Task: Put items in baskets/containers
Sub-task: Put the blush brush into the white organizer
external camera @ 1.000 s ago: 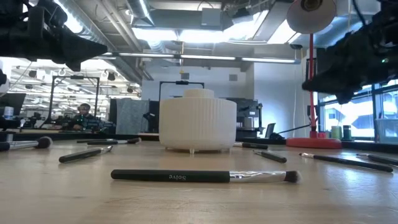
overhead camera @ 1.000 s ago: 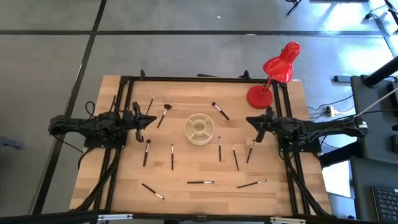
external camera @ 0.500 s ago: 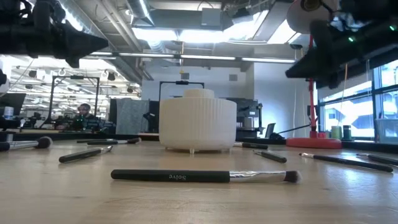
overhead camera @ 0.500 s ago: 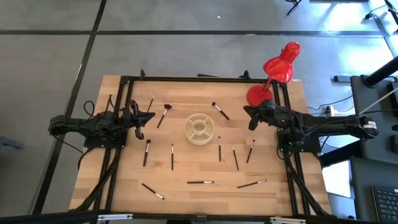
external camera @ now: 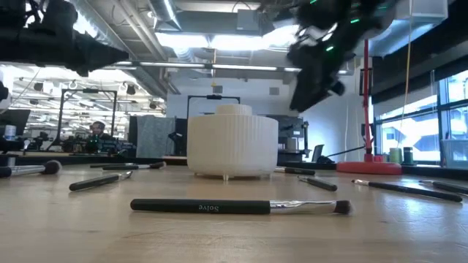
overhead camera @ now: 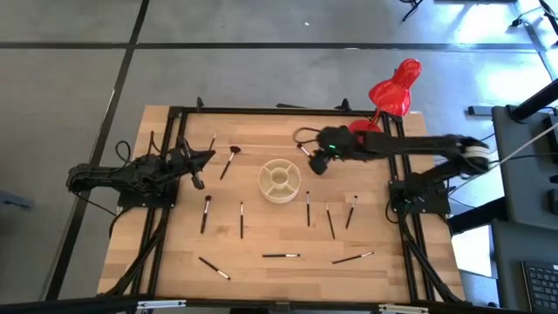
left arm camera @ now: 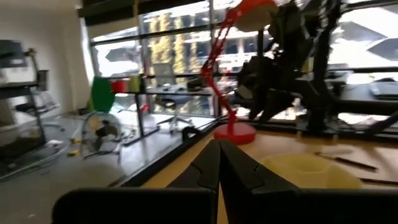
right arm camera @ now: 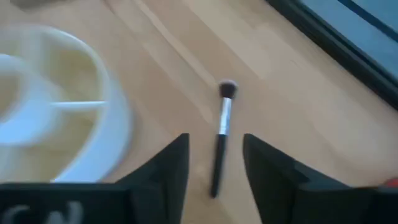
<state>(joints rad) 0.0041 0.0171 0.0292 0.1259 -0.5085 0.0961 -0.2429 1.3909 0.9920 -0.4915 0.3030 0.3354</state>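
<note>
The cream round container [overhead camera: 281,180] with dividers stands at the table's middle. Several thin dark brushes lie flat around it, among them one at its far left [overhead camera: 230,161], one near it [overhead camera: 307,208] and one toward the front edge [overhead camera: 282,255]. My right gripper [overhead camera: 317,163] is stretched out above the brush to the container's far right. In the right wrist view it is open [right arm camera: 216,146], with that brush [right arm camera: 224,112] lying on the wood below, between its fingers. My left gripper [overhead camera: 206,157] hovers shut at the left.
A red desk lamp [overhead camera: 384,105] stands at the far right corner, its base just behind my right arm. Black frame rails [overhead camera: 174,218] run along the left and right sides. More brushes [overhead camera: 352,258] lie on the near half of the table.
My right gripper has swung from the table's right side toward the far left, past the lamp base, and has come over the brush beside the container. The brushes and the container have stayed where they were.
</note>
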